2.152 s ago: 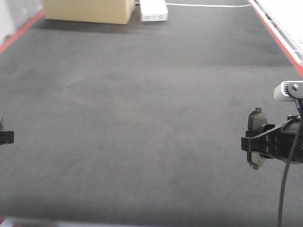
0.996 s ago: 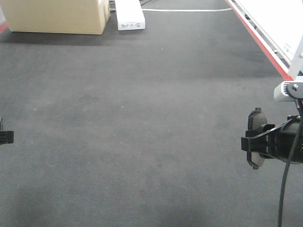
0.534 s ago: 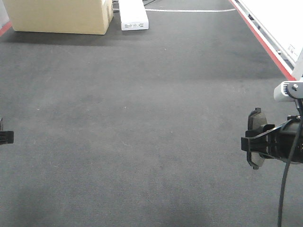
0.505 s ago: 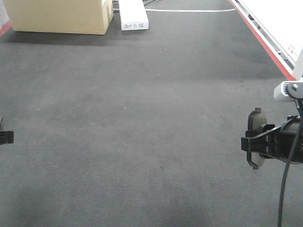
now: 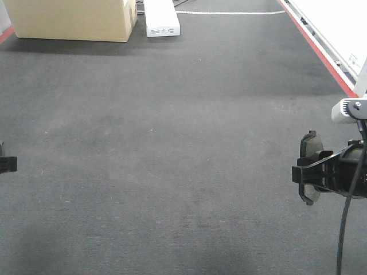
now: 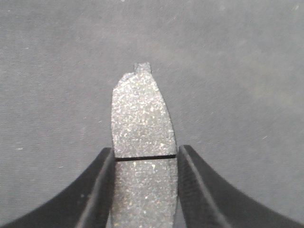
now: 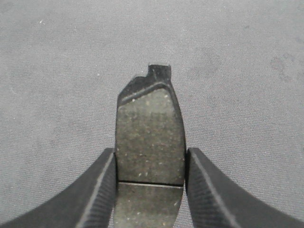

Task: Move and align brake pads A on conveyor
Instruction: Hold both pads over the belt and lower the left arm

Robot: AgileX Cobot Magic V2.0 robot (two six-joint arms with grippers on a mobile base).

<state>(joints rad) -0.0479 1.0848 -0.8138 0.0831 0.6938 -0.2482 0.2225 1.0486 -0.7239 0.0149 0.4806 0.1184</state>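
Across the last two seconds the box (image 5: 69, 20) and the white carton (image 5: 160, 17) are seen to have slid left and nearer in the front view, and the red strip (image 5: 321, 51) has swung with them. In the last half second they are fixed. The whole view is judged to have shifted and then settled, while both arms are unchanged in frame. No pad is seen laid on the belt (image 5: 172, 143) yet, so placing is judged still to come.

In the front view the right gripper (image 5: 307, 175) is seen closed on the right pad (image 5: 309, 150), held on edge over the belt. Of the left gripper (image 5: 6, 164) only a tip is shown, and no pad. The left wrist view supplies this: the left pad (image 6: 142, 123) is clamped at its groove.
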